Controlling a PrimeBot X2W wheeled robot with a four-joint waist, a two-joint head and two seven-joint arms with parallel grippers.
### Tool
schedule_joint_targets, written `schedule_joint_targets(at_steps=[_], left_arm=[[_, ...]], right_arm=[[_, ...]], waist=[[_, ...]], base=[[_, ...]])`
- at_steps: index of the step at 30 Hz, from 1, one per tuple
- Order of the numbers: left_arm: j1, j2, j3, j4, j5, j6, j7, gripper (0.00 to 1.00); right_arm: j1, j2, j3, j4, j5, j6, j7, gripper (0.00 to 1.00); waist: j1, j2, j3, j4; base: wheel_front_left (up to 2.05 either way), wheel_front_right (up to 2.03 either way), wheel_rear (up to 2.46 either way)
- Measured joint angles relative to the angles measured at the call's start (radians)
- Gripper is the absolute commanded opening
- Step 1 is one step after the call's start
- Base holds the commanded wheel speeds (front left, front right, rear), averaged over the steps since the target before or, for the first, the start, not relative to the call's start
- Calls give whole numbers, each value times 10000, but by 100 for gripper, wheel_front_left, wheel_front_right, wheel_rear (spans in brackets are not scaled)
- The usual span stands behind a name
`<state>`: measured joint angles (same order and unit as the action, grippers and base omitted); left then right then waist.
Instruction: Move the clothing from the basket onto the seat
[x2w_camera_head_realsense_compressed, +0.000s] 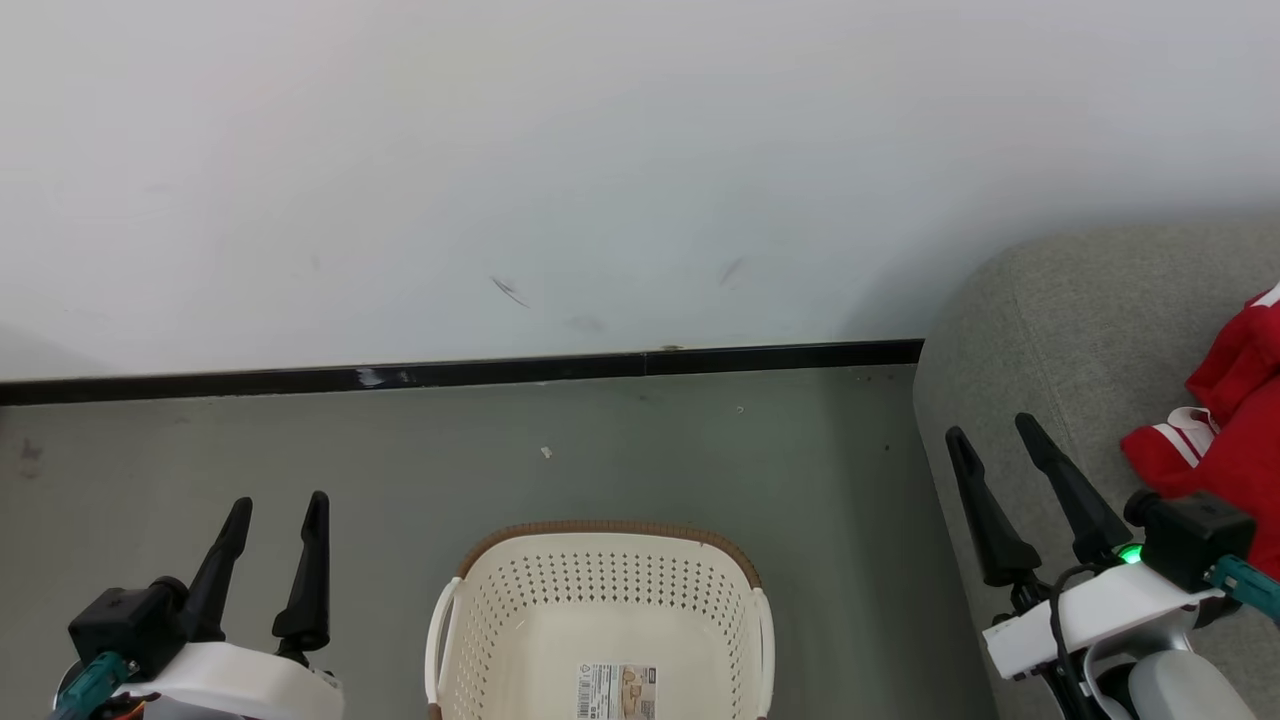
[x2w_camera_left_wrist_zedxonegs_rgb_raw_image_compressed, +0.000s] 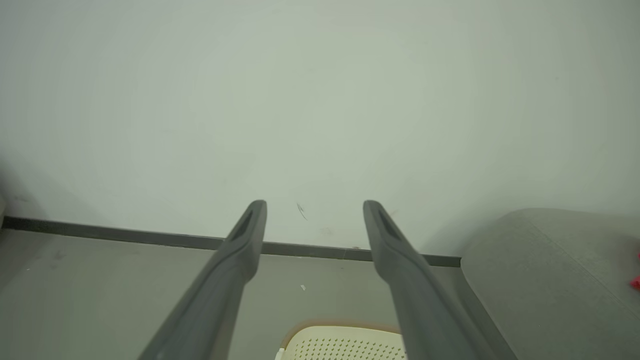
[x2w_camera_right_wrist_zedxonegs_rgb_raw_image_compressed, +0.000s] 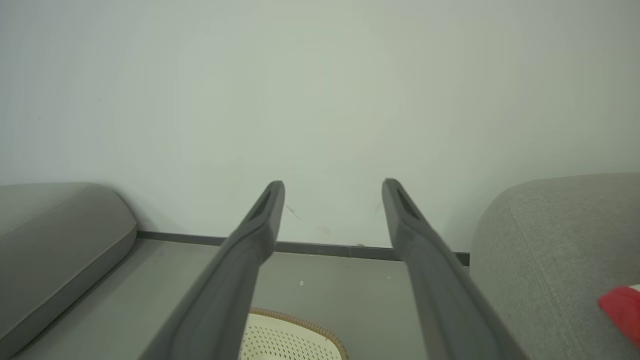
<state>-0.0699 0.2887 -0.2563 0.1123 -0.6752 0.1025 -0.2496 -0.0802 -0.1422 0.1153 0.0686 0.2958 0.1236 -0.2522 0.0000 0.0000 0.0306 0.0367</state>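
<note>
The clothing (x2w_camera_head_realsense_compressed: 1235, 440) lies on the seat (x2w_camera_head_realsense_compressed: 1050, 330) at the right. The basket (x2w_camera_head_realsense_compressed: 600, 590), on the floor (x2w_camera_head_realsense_compressed: 700, 450), looks emptied. The left gripper (x2w_camera_head_realsense_compressed: 279, 502) and right gripper (x2w_camera_head_realsense_compressed: 990, 428) hover wide, holding nothing. The task looks done.

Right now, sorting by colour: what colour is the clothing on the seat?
The clothing is red with white stripes; head view best.
</note>
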Motion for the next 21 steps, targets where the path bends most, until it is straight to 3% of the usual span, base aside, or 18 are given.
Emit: schedule_joint_targets(at_steps=[9,10,16,21], left_arm=[[2,-98,61,94,67,-201,0,100],[4,-130,44,151,69,-211,10,0],[331,-708,-211,688,38,-211,33,0],[389,-736,-117,696,-382,-221,167,0]], right_arm=[[5,96,-42,-4,-6,0,0,100],[9,111,-35,46,2,-4,2,0],[524,347,75,631,27,-6,48,0],[598,374,111,627,420,-6,46,0]], waist=[[0,0,19,3],[0,0,18,3],[0,0,20,3],[0,0,20,3]], base=[[0,0,0],[0,0,0],[0,0,0],[0,0,0]])
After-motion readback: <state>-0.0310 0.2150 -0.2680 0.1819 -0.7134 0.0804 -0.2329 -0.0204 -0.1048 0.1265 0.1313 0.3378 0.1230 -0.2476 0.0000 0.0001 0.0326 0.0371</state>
